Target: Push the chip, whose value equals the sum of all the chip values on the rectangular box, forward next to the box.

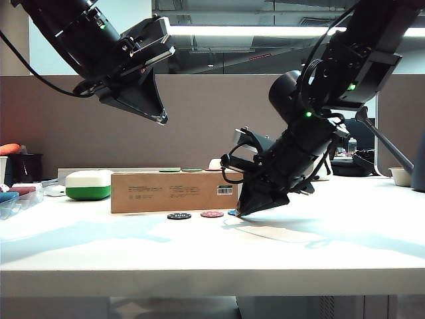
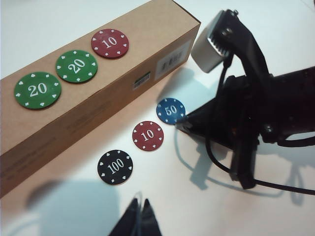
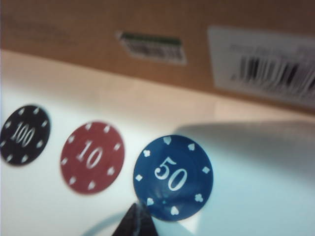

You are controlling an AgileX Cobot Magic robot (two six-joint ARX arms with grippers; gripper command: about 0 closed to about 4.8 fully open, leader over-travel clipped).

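Chip: blue "50" chip [image 2: 171, 111] lies flat on the table, apart from the carton, last in a short row with the red "10" chip [image 2: 147, 135] and black "100" chip [image 2: 115, 167].
Box: brown rectangular box [image 2: 93, 93] carries green 20 [image 2: 37, 90], green 20 [image 2: 76, 66] and red 10 [image 2: 110, 43] — sum 50, so blue is my pick.
Right gripper: tip [image 3: 135, 222] sits at the chip's near rim, fingers pressed together to a point, nothing pinched.
Key relation: in the right wrist view the chip is at about 2 o'clock from the tip, the box face beyond it at 12 — push line runs aslant to the box's long axis.
Left gripper: [image 1: 151, 100] hangs high above the box, jaws look closed in its own view [image 2: 138, 216]; well apart from the chip, so the right arm is nearer.
Surface: smooth white table [image 1: 332, 246]; chip should slide easily.
Room: partition wall behind; white-and-green case [image 1: 88, 184] at the box's far end.
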